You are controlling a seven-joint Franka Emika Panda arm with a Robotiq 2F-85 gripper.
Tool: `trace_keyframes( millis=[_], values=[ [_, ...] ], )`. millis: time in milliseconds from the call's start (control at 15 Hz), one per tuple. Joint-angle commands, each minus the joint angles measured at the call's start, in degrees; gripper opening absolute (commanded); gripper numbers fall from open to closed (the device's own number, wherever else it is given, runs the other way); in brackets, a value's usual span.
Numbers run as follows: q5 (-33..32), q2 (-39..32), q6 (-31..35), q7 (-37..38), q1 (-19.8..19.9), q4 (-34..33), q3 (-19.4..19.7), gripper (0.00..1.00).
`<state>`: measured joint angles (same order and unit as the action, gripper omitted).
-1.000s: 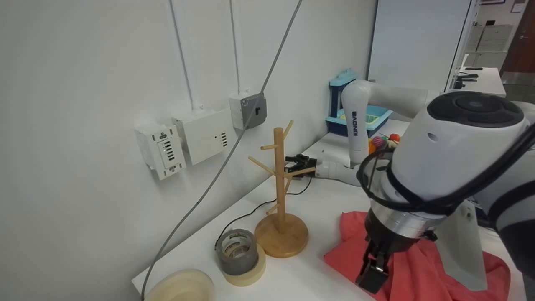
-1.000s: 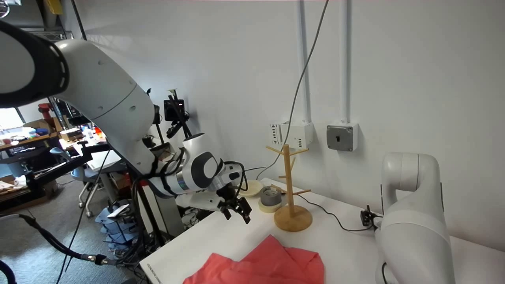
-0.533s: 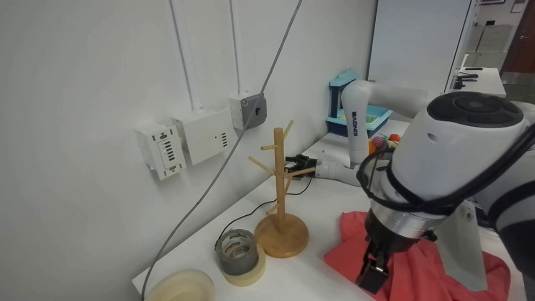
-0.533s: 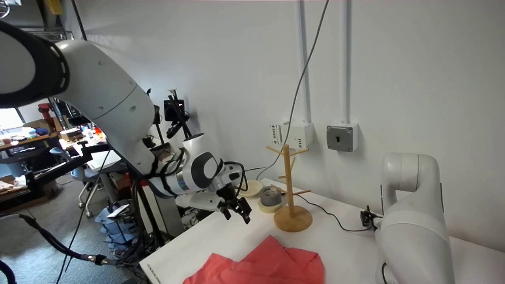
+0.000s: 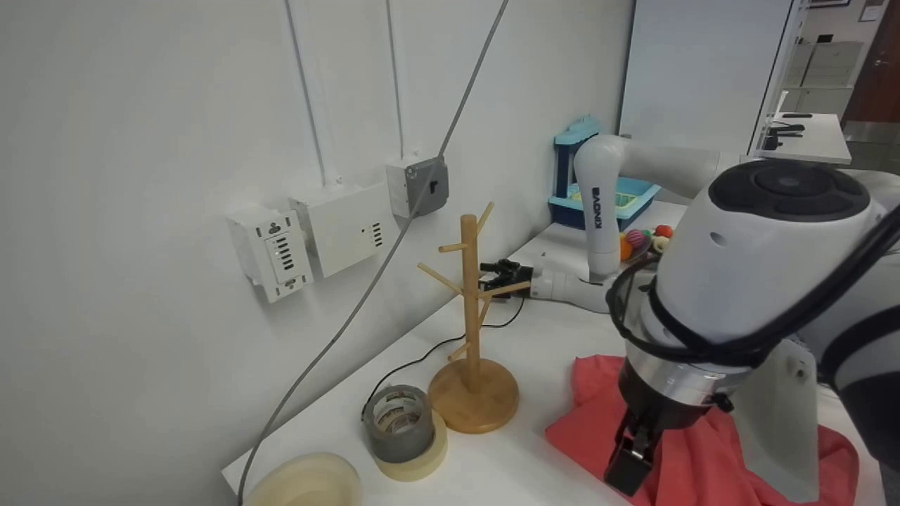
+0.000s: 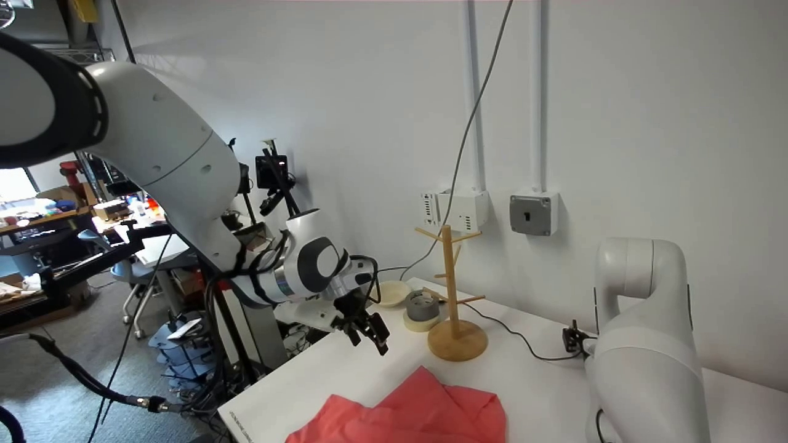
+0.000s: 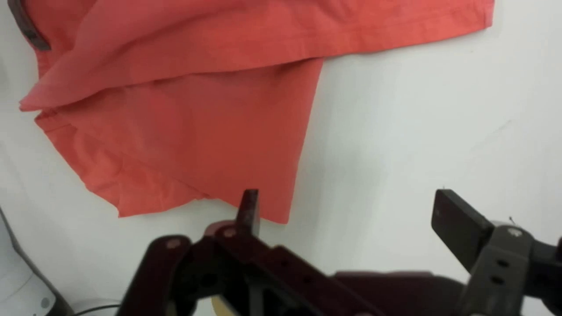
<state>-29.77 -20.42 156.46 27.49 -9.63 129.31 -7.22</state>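
1. We confirm the jaws stand apart, holding nothing, above the surface.
2. In an exterior view, we locate the red cloth nearer than the wooden mug tree.
3. We note overlapping layers, edges unaligned. With no grasp made, we judge the handling outstanding.

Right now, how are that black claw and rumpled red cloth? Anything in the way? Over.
Black two-fingered gripper open, empty. Rumpled red cloth lying on white table. Nothing seen between gripper and cloth; tan wooden peg stand nearby.
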Motion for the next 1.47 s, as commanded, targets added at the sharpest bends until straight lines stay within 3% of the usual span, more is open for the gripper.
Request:
trace_keyframes(
  millis=[0, 467, 533, 933, 1000, 1400],
  values=[
    [7.05, 0.67, -4.57, 3.75, -4.64, -0.48, 3.11, 1.0],
    [18.9, 0.43, -9.94, 11.28, -7.67, -2.02, 3.69, 1.0],
    [21.08, -4.1, -16.35, 12.67, -8.78, -12.03, 2.73, 1.0],
    [27.63, -11.57, -26.38, 17.64, -9.84, -27.0, 2.06, 1.0],
    [26.21, -7.49, -23.01, 16.25, -9.9, -20.81, 2.27, 1.0],
    [26.78, -11.09, -24.45, 16.9, -10.18, -25.37, 2.48, 1.0]
  ],
)
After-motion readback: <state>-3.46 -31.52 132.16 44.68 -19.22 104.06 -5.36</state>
